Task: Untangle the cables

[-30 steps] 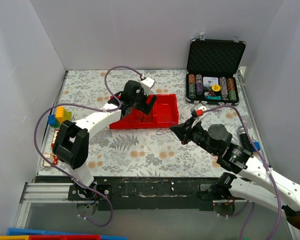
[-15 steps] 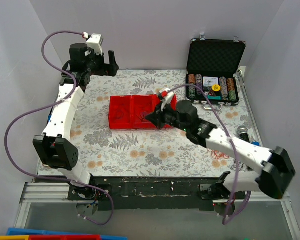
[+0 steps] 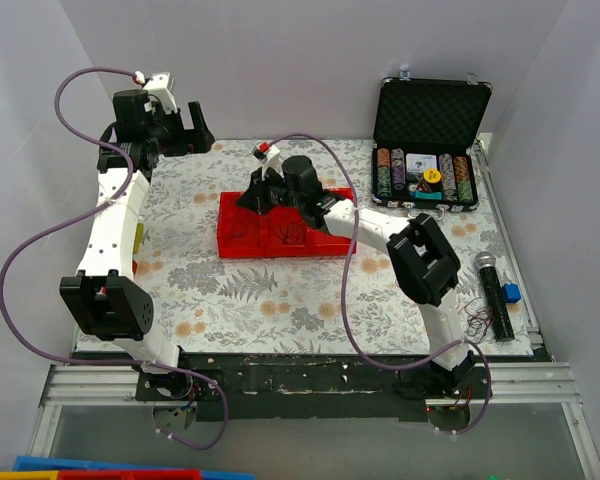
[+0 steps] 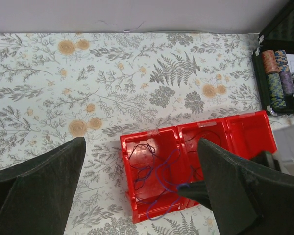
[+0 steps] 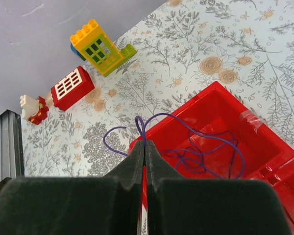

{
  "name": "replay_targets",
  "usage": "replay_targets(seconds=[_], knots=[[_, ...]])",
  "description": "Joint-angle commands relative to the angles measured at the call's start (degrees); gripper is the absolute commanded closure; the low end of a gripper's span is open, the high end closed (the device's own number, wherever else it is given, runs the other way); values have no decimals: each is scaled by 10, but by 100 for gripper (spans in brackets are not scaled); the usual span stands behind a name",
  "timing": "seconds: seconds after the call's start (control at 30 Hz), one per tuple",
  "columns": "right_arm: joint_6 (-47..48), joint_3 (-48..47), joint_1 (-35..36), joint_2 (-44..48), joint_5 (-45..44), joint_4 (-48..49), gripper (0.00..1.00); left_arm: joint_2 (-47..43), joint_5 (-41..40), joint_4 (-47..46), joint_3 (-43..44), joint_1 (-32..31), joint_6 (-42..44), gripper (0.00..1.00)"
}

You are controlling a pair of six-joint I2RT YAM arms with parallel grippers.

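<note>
A red tray [image 3: 310, 250] with compartments sits mid-table. Its left compartment holds a loose purple wire [image 4: 164, 169] and a thin dark wire [image 4: 142, 156]. My right gripper [image 3: 252, 197] reaches over the tray's left end and is shut on a loop of the purple wire [image 5: 196, 122]. The pinch shows in the right wrist view [image 5: 144, 144]. My left gripper [image 3: 195, 135] is raised high at the back left, wide open and empty, looking down on the tray [image 4: 149, 134]. A small bundle of dark and red-orange cables [image 3: 495, 315] lies at the front right of the table.
An open black case of poker chips [image 3: 430, 120] stands at the back right. A dark cylindrical object [image 3: 488, 265] and a small blue piece [image 3: 510, 292] lie near the bundle. Toy brick buildings [image 5: 100, 46] stand left of the tray. White walls enclose the table.
My left arm lifted away from the tray to the back left. My right arm swung from the front right across to the tray's left end and now pinches the purple wire.
</note>
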State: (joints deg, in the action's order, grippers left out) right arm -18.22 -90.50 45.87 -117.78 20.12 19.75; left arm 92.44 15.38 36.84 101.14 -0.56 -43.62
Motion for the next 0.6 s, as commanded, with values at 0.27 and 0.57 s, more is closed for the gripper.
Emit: replay_targets(seconds=[0.27, 0.57], knots=[[-30, -52, -3, -74, -15, -10, 99, -50, -11, -34, -40, -1, -3, 2], [1, -39, -1, -41, -91, -78, 76, -51, -3, -44, -54, -1, -8, 2]])
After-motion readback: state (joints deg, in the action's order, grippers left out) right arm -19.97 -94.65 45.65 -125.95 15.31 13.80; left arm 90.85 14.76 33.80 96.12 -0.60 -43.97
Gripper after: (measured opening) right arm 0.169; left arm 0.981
